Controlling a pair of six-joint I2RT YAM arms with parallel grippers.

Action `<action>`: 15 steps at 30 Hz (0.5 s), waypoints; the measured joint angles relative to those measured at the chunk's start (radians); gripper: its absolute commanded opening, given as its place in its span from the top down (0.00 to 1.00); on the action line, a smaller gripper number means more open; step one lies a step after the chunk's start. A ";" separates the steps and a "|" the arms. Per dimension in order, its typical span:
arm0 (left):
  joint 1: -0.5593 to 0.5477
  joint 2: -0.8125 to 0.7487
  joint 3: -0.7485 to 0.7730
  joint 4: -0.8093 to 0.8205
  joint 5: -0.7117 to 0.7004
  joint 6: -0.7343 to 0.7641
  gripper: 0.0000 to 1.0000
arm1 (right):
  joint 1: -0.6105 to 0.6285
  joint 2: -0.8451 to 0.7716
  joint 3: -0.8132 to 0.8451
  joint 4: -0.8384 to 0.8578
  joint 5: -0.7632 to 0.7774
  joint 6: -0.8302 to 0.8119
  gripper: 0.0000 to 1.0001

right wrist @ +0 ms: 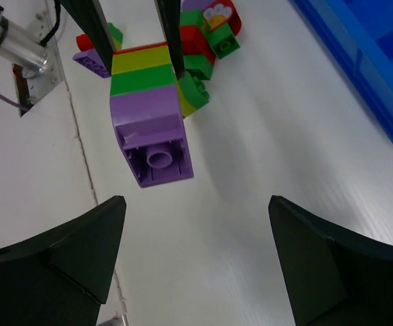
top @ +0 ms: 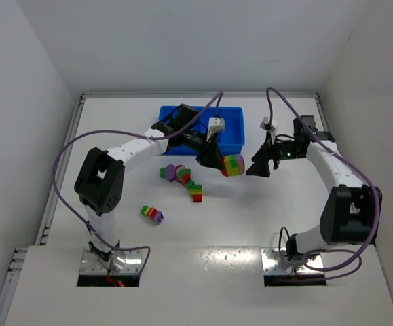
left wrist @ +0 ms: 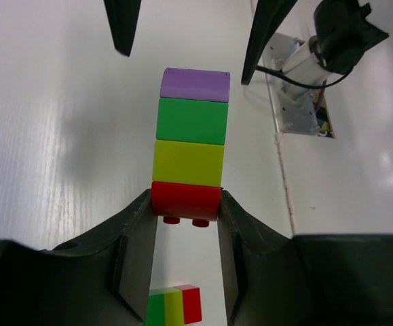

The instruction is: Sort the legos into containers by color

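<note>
A four-colour stack [left wrist: 191, 136] of legos is held above the table [top: 250, 224] by the left gripper [left wrist: 186, 202]. Its fingers are closed on the red brick [left wrist: 186, 192] at one end, and yellow, green and purple bricks are joined after it. The right gripper [right wrist: 196, 200] is seen wide open, with nothing between its fingers. It is pointed at the purple end of the stack and is not touching it. Beside the held stack, a loose pile of legos [top: 182, 175] is spread on the table. A small separate stack [top: 152, 214] is lying nearer the front edge. The blue tray [top: 235, 136] is placed behind, partly covered by the left arm [top: 132, 149], so its contents cannot be told
</note>
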 measured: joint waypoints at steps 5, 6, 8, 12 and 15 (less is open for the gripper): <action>0.002 0.013 0.019 -0.005 0.039 -0.029 1.00 | 0.048 0.019 0.029 -0.016 -0.043 -0.012 0.16; 0.002 0.017 0.022 -0.005 0.041 -0.032 1.00 | 0.056 0.020 0.031 -0.021 -0.050 -0.014 0.18; 0.002 0.027 0.027 -0.008 0.046 -0.039 1.00 | 0.075 0.022 0.040 -0.032 -0.059 -0.018 0.27; 0.002 0.050 0.046 -0.013 0.047 -0.046 1.00 | 0.105 0.028 0.063 -0.038 -0.073 -0.025 0.51; 0.002 0.054 0.050 -0.026 0.062 -0.046 1.00 | 0.111 0.051 0.085 -0.032 -0.058 -0.025 0.77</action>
